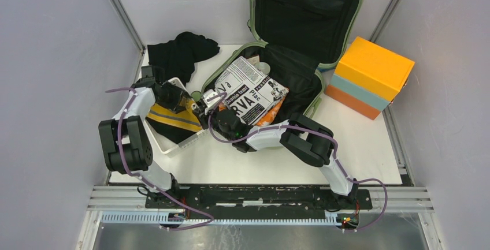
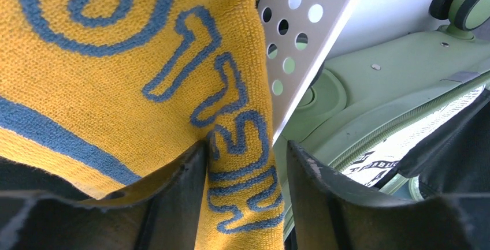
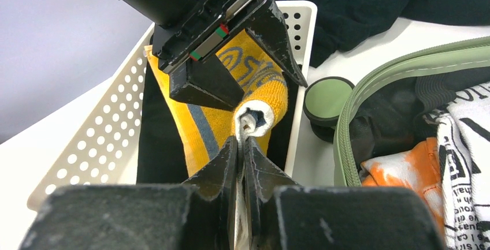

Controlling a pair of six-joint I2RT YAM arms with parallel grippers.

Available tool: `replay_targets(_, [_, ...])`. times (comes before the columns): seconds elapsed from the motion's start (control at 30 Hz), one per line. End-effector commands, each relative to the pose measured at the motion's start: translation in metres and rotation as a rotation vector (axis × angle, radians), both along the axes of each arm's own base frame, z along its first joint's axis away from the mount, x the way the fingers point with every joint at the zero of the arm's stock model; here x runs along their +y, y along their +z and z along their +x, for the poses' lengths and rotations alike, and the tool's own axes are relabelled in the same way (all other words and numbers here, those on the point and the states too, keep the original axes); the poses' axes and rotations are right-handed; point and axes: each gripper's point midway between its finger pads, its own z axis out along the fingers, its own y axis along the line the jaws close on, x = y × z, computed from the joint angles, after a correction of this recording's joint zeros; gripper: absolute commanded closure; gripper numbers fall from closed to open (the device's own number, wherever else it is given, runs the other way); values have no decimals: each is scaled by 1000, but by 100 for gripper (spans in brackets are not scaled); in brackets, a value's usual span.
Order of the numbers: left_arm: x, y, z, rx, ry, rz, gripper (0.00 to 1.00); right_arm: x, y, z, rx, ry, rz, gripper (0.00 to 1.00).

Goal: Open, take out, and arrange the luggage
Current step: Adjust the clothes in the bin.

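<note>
The luggage [image 1: 306, 13] lies open in the middle of the table [image 1: 358, 146]. Its lid stands up against the back wall and shows black lining. The base holds a black-and-white printed garment [image 1: 248, 85] lying over an orange-and-white tie-dye piece [image 3: 398, 169].

To its right, close beside the shell, stands an orange and light-blue box [image 1: 372, 74].

To its left sits a white perforated basket [image 3: 104, 140], just beside one of the suitcase's green-capped wheels [image 3: 326, 97]. In the basket a yellow knit cloth [image 2: 115, 59] with blue stripes and lettering lies over dark fabric [image 3: 153, 146]. A black garment [image 1: 182, 53] lies crumpled on the table behind the basket.

Both arms fold inward and meet over the basket. The left arm is bent sharply at the elbow and reaches forward, while the right arm stretches leftward across the front of the suitcase.

The left gripper [image 2: 245, 146] straddles a fold of the yellow cloth. One finger rests against it and a gap shows at the other, so it is not clamped. The right gripper [image 3: 241, 143] has its fingers pinched nearly together on the white inner edge of the cloth's rolled end.
</note>
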Motion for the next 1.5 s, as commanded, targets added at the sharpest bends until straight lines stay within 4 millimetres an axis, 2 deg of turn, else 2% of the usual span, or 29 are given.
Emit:
replay_targets(0.0, [-8, 13, 2, -49, -12, -54, 45, 6, 39, -7, -83, 36, 70, 89])
replay_targets(0.27, [-5, 23, -8, -69, -40, -16, 80, 5, 42, -9, -95, 45, 66, 87])
replay_targets(0.33, [-1, 26, -12, -81, -42, 12, 84, 5, 43, -11, -98, 54, 68, 82])
replay_targets(0.4, [4, 25, -17, -80, -50, 58, 85, 3, 44, -12, -102, 60, 65, 74])
replay_targets(0.6, [27, 28, -32, -90, -93, 230, 92, -5, 53, -27, -141, 124, 44, 39])
replay_targets(0.8, [50, 33, -50, -82, -139, 399, 98, -24, 56, -56, -210, 251, -17, 21])
replay_targets(0.93, [53, 38, -56, -87, -143, 428, 98, -22, 63, -63, -290, 308, -72, 2])
replay_targets(1.0, [52, 40, -57, -95, -146, 422, 98, -11, 58, -62, -302, 340, -120, 2])
replay_targets(1.03, [51, 41, -56, -99, -147, 418, 98, -3, 64, -59, -307, 349, -123, 2])
replay_targets(1.07, [50, 42, -56, -101, -149, 415, 98, 4, 58, -57, -294, 360, -145, 2])
replay_targets(1.17, [48, 45, -54, -112, -156, 406, 98, 22, 60, -52, -275, 375, -147, 2])
replay_targets(1.37, [45, 49, -51, -127, -167, 392, 98, 37, 56, -34, -232, 324, -179, 2])
replay_targets(1.47, [45, 50, -50, -132, -165, 388, 98, 44, 48, -31, -224, 336, -209, 2])
